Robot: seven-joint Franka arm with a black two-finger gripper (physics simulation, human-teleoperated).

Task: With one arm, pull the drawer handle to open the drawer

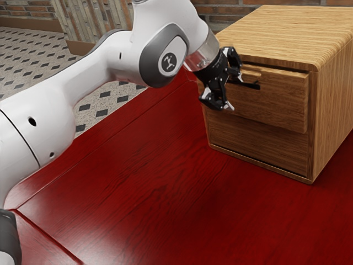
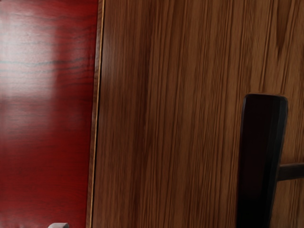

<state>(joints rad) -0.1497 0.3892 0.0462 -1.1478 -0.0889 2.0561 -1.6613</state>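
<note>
I have the black two-finger claw (image 1: 225, 83) up against the upper drawer front (image 1: 276, 99) of the light wooden cabinet (image 1: 287, 38), which sits toward 2 o'clock on the dark red wooden surface (image 1: 165, 193). The slim black bar handle (image 1: 251, 85) lies at the claw's 3 o'clock, touching or just beside it. I cannot tell whether the claw is clenched. The white arm's (image 1: 83, 94) grey joint cap carries a white emblem (image 1: 169, 62), unreadable as lettering.

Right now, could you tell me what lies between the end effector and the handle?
Nothing: in the exterior view the end effector sits right at the drawer handle.
</note>
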